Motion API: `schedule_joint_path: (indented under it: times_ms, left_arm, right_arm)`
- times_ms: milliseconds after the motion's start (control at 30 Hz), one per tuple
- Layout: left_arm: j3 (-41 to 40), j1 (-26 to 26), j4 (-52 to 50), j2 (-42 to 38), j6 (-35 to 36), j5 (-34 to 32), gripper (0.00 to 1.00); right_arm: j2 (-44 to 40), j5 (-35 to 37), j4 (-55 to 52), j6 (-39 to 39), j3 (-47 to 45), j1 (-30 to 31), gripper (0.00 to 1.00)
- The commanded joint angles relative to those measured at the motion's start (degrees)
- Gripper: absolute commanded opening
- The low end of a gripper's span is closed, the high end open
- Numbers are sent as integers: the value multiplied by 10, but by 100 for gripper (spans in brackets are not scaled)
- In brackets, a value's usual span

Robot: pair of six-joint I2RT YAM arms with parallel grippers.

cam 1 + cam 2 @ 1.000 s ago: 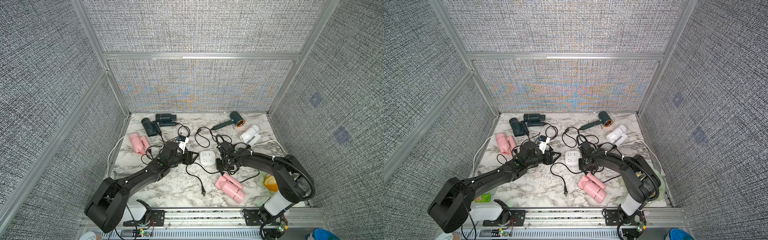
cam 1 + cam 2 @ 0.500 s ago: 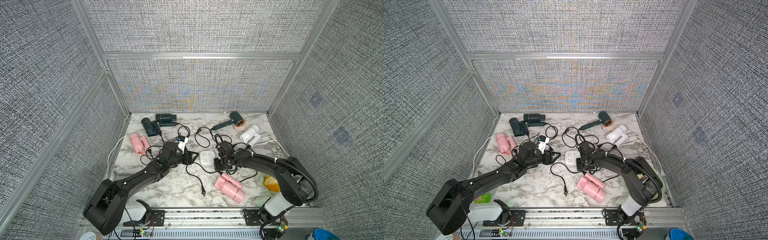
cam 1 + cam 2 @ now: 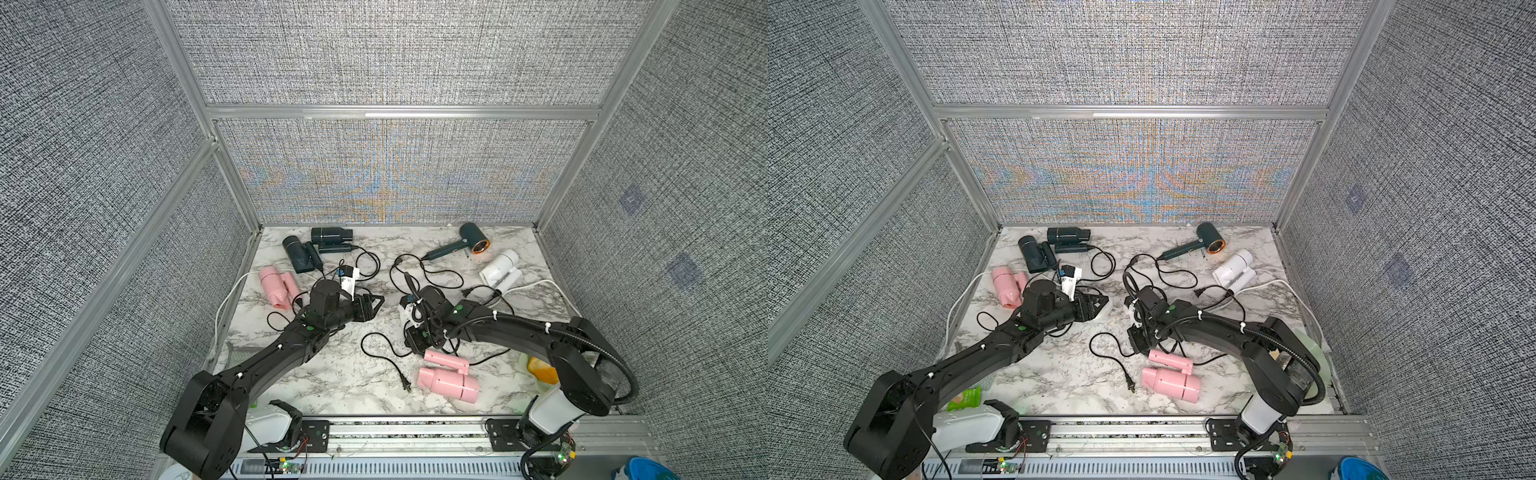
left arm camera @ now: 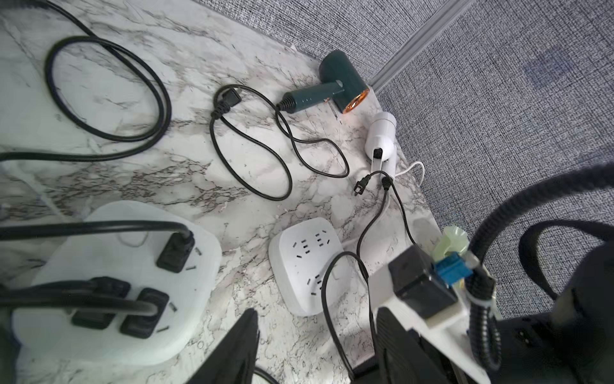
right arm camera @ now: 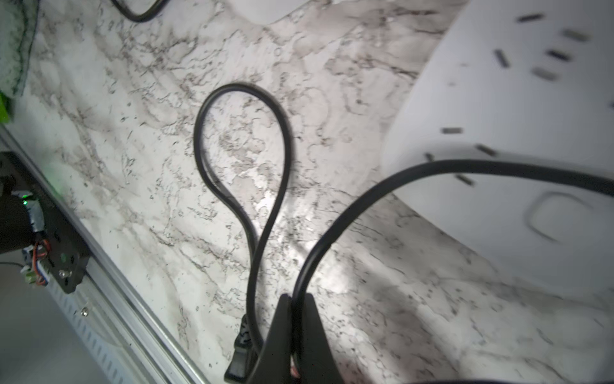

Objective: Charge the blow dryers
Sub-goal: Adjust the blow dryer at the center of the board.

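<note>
On the marble table, the left pink dryer lies at the left side. Its barrel runs front to back and its handle is folded alongside. Just behind it, one dark dryer slants much the same way, while the rear dark dryer lies crosswise along the table's back edge. The left gripper points rightward with its fingers partly open. In the left wrist view a socket block carrying three black plugs sits beside it, and an empty socket block lies just ahead. The right gripper has its fingers pressed together, pinching a black cord that arcs across the edge of a white block. Near the front edge, the second pink dryer lies crosswise with its handle folded behind it. At the back right, the copper-ringed dryer aims its nozzle to the front right and stretches its handle leftward. Beside it, the white dryer slants from back right to front left.
</note>
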Motion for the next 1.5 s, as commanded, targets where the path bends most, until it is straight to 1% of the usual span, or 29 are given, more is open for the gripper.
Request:
schedule_joint_path:
  times_ms: [0, 233, 333, 533, 667, 767, 800, 900, 1000, 1100, 1267, 1333, 1367, 1467]
  left_arm:
    - [-2, 6, -26, -14, 9, -2, 58]
    - [-8, 34, -52, -40, 3, -5, 58]
    - [-10, 49, -63, -46, 6, -6, 58]
    - [-20, 68, -67, -54, 1, -5, 58]
    - [-23, 69, -67, -55, 2, -4, 57]
    - [-27, 69, -58, -59, 7, 1, 57]
    - [-28, 69, -55, -59, 10, 5, 57]
    - [-30, 68, -52, -59, 13, 7, 57]
    - [-30, 69, -52, -58, 16, 11, 57]
    - [-33, 69, -52, -60, 16, 12, 57]
    - [-39, 69, -38, -62, 13, 19, 57]
    - [-40, 69, -31, -61, 16, 26, 57]
    - [-41, 69, -29, -61, 16, 28, 57]
    - [-41, 69, -29, -62, 20, 31, 57]
  right_arm:
    - [25, -29, 16, -12, 23, 18, 4]
    - [71, -46, 36, -12, 55, 40, 4]
    - [81, -78, 52, -16, 63, 51, 4]
    - [102, -118, 59, -37, 76, 64, 3]
    - [107, -125, 68, -36, 76, 64, 3]
    - [109, -102, 69, -30, 80, 64, 3]
    - [111, -109, 71, -32, 83, 64, 3]
    - [112, -161, 92, -42, 82, 65, 2]
    - [116, -168, 91, -50, 86, 64, 2]
    - [119, -150, 81, -53, 89, 64, 2]
    - [118, -87, 78, -35, 90, 62, 3]
    - [116, -63, 84, -24, 89, 59, 6]
    - [116, -53, 85, -21, 90, 58, 10]
    - [109, -40, 95, -10, 89, 53, 26]
